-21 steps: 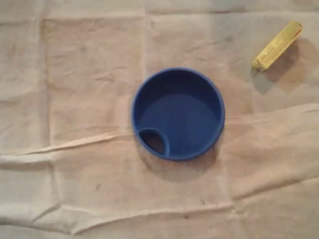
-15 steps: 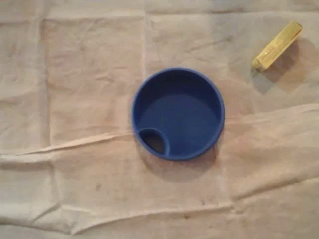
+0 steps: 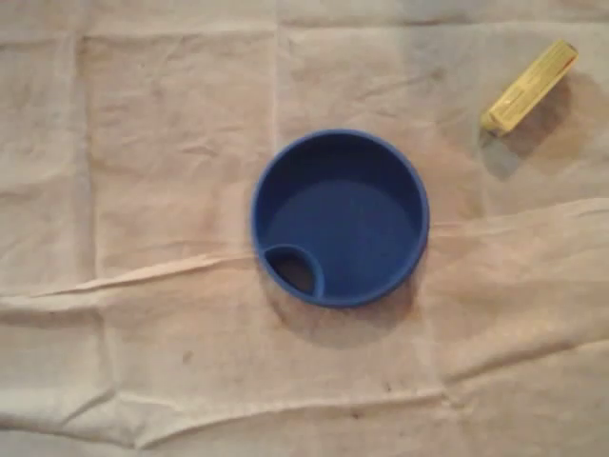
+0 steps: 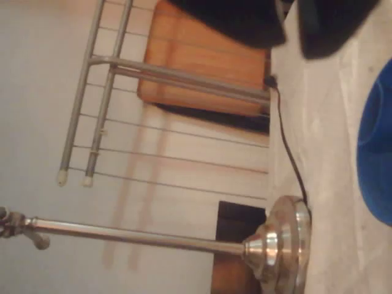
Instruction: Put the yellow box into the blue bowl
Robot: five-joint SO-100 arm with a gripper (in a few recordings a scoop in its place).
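Note:
In the overhead view the blue bowl (image 3: 340, 217) stands in the middle of the cloth-covered table, with a small round pocket at its lower left rim. The yellow box (image 3: 529, 86) lies at an angle near the upper right corner, well apart from the bowl. The wrist view lies on its side, and part of the blue bowl (image 4: 376, 159) shows at its right edge. Two blurred black shapes at the top edge of that view look like my gripper (image 4: 289, 18), with a narrow gap between them. Whether it is open or shut is unclear.
A wrinkled beige cloth (image 3: 171, 286) covers the table. In the wrist view a metal stand with a round base (image 4: 278, 245) and a black cable (image 4: 288, 147) sit on the table, with a metal rack (image 4: 110, 67) behind.

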